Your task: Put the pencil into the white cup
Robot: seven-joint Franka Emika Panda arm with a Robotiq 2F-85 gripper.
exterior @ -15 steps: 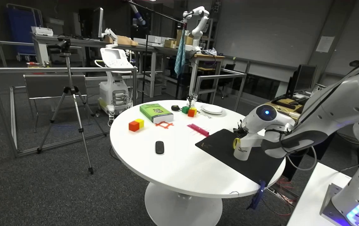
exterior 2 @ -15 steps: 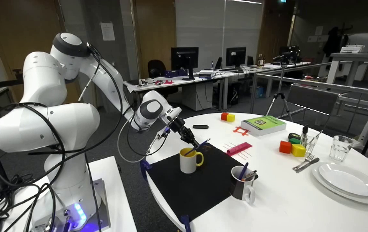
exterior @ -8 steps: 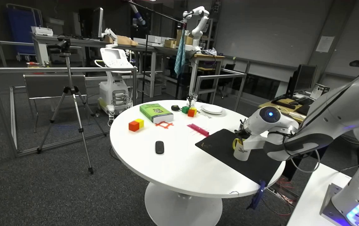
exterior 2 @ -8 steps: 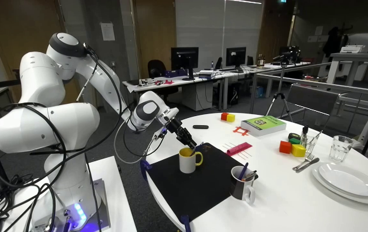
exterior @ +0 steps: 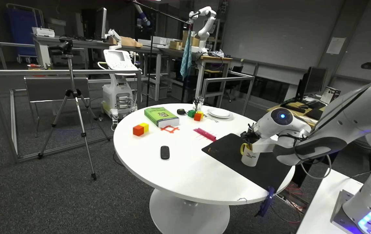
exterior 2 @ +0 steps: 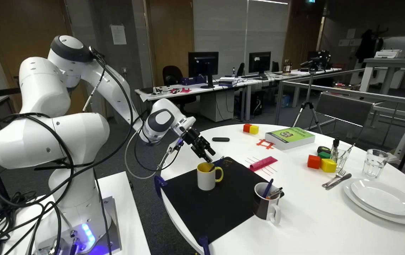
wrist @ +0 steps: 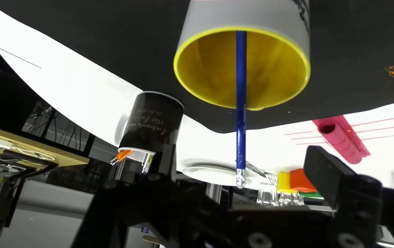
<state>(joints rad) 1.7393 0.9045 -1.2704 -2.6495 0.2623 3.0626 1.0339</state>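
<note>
The blue pencil (wrist: 241, 117) leans in the white mug with the yellow lining (exterior 2: 206, 179), its lower part inside and its pale, mottled end sticking out past the rim, on the side of the handle (exterior 2: 221, 174). The gripper (wrist: 242, 155) is just outside the mug's mouth, its 2 fingers (wrist: 322, 167) spread wide, pinching nothing. In the wrist view the pencil's long axis runs from the mug's mouth out between the fingers, with a gap on either side; how deep between them its end lies, I can't tell. The placing looks done, so the coming move is probably a retreat. It would best run along the pencil's axis, straight away from the mug: a sideways swing could catch the exposed end and shift the pencil, or tug the mug.
</note>
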